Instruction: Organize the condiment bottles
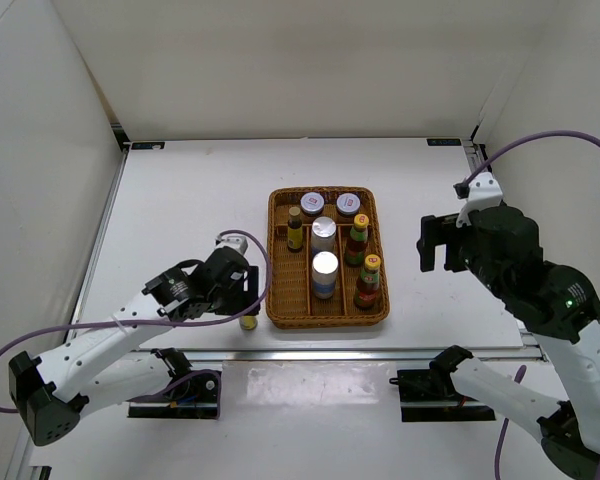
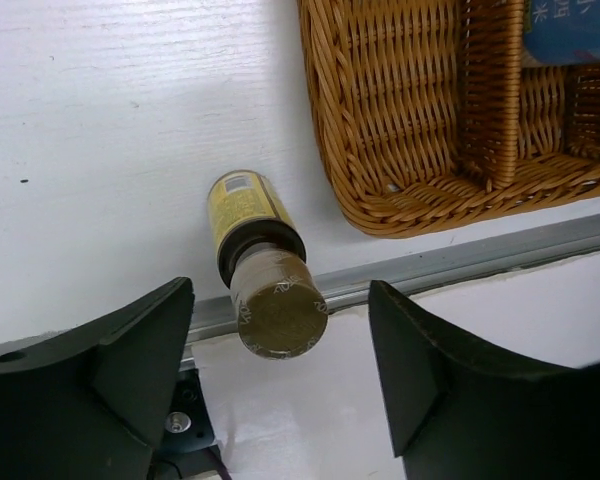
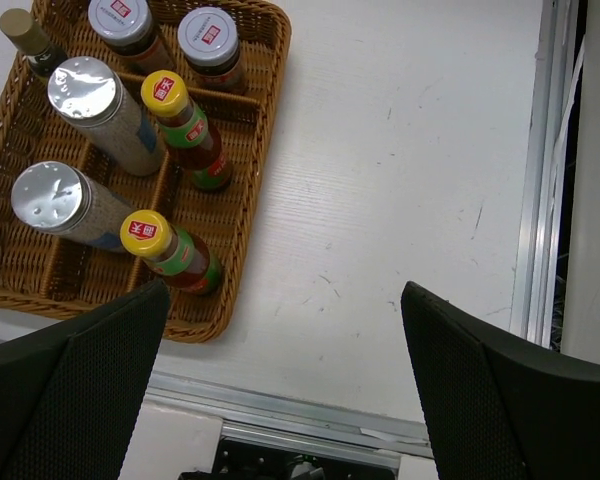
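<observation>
Item: tiny yellow-labelled bottle (image 2: 248, 215) is standing on the bench (image 1: 180, 220) just outside the wicker tray's (image 2: 380, 200) near corner, beside the edge rail (image 2: 460, 255); left claw (image 2: 282, 295) is hovering spread above it, right claw (image 3: 285, 290) is hanging spread and empty; risk: an off-centre finger toppling it overboard.
</observation>
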{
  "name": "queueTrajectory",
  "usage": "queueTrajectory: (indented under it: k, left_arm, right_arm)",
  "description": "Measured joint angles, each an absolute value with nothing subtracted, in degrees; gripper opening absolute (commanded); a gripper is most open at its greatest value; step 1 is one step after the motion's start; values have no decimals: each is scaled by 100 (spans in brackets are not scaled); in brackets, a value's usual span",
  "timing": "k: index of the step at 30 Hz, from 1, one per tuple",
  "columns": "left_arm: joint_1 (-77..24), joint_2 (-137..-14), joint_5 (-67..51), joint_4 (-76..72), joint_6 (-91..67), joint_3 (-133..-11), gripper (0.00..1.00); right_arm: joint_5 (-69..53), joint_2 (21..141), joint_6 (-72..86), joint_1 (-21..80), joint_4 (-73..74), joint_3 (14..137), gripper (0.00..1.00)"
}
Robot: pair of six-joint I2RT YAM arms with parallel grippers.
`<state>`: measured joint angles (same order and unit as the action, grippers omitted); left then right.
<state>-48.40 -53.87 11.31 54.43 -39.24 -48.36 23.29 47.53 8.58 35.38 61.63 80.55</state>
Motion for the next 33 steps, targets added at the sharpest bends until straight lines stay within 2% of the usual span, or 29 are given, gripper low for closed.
queueTrajectory:
  k: [3,5,7,8,10,11,14,15,25,33]
  left_arm:
    - [-4853,-5374,1184,5454,-4036,-4836,60]
    - [-4856,-5374,1219,5461,-4056,-4836,52]
    - [-4856,-5360,1249,5468,-4056,-4836,49]
    - [-4858,-5339,1267,5470,-4051,-4836,42]
    - [-4858,-5293,1326,5507,-4049,-4836,37]
    - [-4856,-5271,1332,5537,-4040,-4836,28]
    - [-4860,-5262,1365,5599,-4018,-4860,19]
    - [-4862,-5266,1389,5647,-3994,-4893,12]
    - [-4934,-5653,1717,6016,-3618,-6342,11]
    - [-5043,-6840,1804,4856,-2821,-6726,11]
  right_arm:
    - [2353,4696,858,3538,6180,8051,100]
    - [2364,4703,858,3538,6204,8044,100]
    - [2366,4735,858,3538,6226,8044,100]
    - [2366,4753,858,3538,6243,8044,100]
    - [2366,4781,858,3538,6267,8044,100]
    - [2366,4801,858,3538,6278,8044,100]
    - [2366,4803,862,3538,6296,8044,100]
    - [2366,4801,864,3538,6300,8044,100]
    - [2412,4648,867,3538,6331,8042,100]
    - [2410,4683,867,3538,6348,7992,100]
